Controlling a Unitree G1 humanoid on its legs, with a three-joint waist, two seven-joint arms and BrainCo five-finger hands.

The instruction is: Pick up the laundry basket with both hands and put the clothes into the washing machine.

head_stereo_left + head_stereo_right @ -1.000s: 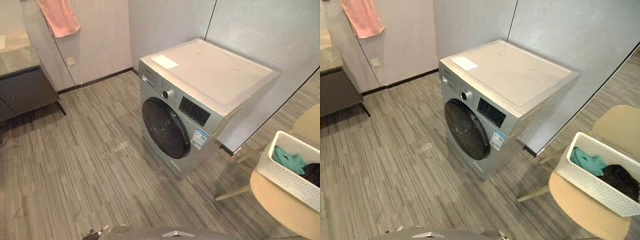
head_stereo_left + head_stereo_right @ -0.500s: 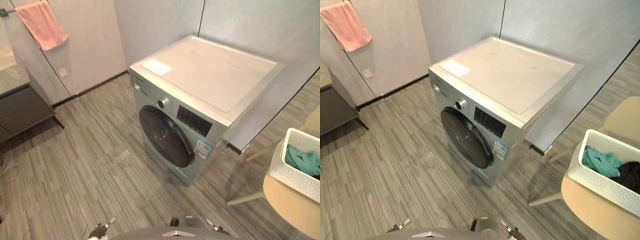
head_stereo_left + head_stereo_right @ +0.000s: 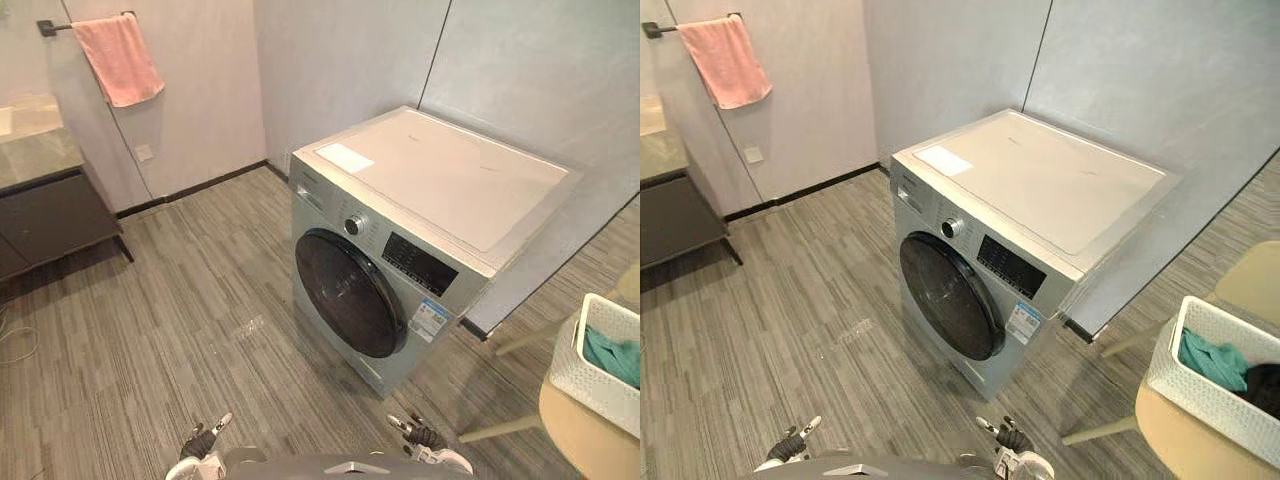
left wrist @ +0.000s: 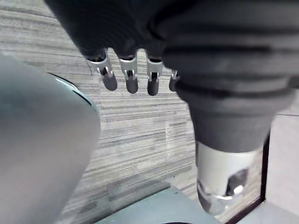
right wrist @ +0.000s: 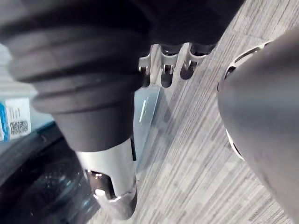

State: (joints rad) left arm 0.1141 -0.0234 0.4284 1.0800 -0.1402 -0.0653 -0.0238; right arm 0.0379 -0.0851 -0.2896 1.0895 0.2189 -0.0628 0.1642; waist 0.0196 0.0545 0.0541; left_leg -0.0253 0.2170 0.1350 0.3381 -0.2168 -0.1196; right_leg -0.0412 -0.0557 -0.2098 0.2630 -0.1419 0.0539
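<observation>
Grey plank floor (image 3: 180, 330) bears the washing machine (image 3: 400, 270), a chair (image 3: 1200, 440), a cabinet (image 3: 50, 215)

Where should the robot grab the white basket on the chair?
Probably take the laundry basket by its top rim, left hand and right hand on opposite walls, coming from the sides: it sits upright on the chair, open-topped, with clothes inside.

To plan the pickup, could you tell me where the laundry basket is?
The laundry basket sits on a beige chair at the eye views' right edge, right of the washing machine.
</observation>
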